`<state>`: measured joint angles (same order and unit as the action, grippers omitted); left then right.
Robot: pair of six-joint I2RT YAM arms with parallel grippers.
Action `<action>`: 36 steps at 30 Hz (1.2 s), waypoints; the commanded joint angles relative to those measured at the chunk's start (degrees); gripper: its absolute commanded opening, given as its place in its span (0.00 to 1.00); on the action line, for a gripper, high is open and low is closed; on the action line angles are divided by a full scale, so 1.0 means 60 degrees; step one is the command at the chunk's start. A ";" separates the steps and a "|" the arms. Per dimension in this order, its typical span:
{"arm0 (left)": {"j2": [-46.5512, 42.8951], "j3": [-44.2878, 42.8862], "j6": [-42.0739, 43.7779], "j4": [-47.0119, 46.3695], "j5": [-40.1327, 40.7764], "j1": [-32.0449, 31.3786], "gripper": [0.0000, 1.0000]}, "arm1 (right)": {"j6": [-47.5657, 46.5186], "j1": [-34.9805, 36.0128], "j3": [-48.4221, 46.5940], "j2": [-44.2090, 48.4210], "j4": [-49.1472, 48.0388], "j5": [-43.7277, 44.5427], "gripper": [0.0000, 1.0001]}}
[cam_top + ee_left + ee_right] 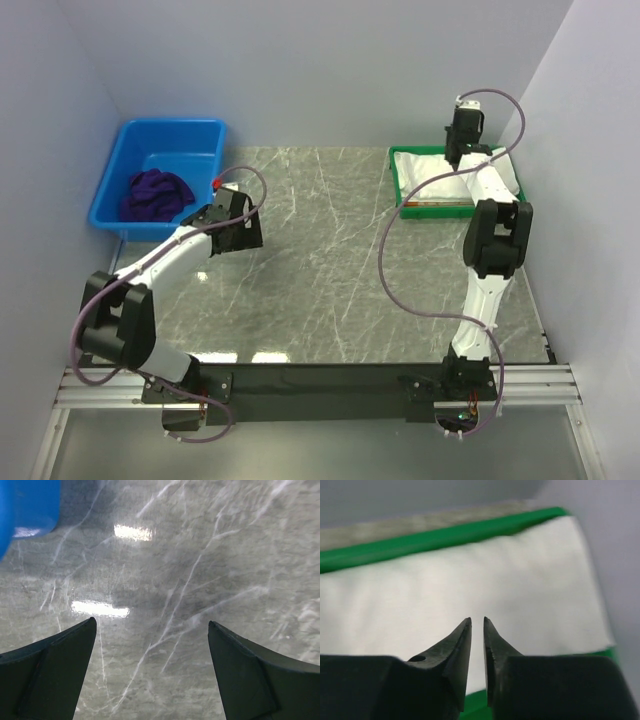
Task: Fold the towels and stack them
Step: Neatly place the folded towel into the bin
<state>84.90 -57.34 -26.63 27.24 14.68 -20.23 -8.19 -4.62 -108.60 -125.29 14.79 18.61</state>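
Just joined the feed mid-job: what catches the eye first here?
A purple towel sits bunched in the blue bin, far left. Far right, a white towel lies flat in a green tray, the right tool above it, narrowly open and empty. The left tool hangs wide open over the table.

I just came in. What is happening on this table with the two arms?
Two robot arms are folding and stacking towels. The right end effector hangs over the white towel lying in the green tray, jaws nearly together, holding nothing. The left end effector is wide open above the table beside the blue bin, where the purple towel lies crumpled, not yet folded.
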 commanded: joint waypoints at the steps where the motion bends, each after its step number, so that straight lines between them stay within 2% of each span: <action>1: -0.0804 0.0079 0.0044 -0.0292 -0.0205 0.0017 0.98 | 0.2445 0.0257 0.0286 0.0682 0.0202 -0.3356 0.20; 6: -0.1434 0.0167 0.0030 -0.0307 -0.0161 0.0017 0.98 | 0.3822 0.0623 0.0916 0.0492 -0.0252 -0.4448 0.12; 13: -0.1963 0.0255 0.0030 -0.0337 -0.0293 0.0017 0.98 | 0.4221 0.1121 0.1516 0.0403 -0.0046 -0.5035 0.01; 20: -0.2285 0.0284 0.0030 -0.0351 -0.0395 0.0017 0.97 | 0.4746 0.1283 0.1898 0.0360 0.0830 -0.5138 0.01; 27: -0.2446 0.0314 0.0044 -0.0337 -0.0410 0.0017 0.97 | 0.5422 0.1254 0.2484 0.0214 0.0992 -0.4977 0.02; 32: -0.2490 0.0328 0.0030 -0.0351 -0.0410 0.0017 0.97 | 0.5451 0.1240 0.2908 0.0564 0.0657 -0.5109 0.02; 36: -0.2549 0.0328 0.0030 -0.0351 -0.0468 0.0017 0.96 | 0.6050 0.0947 0.3696 0.1018 0.0188 -0.4976 0.04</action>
<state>71.70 -55.59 -26.63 26.81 12.84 -20.23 25.47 2.02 -91.55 -120.84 12.34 -11.68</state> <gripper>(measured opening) 0.967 0.041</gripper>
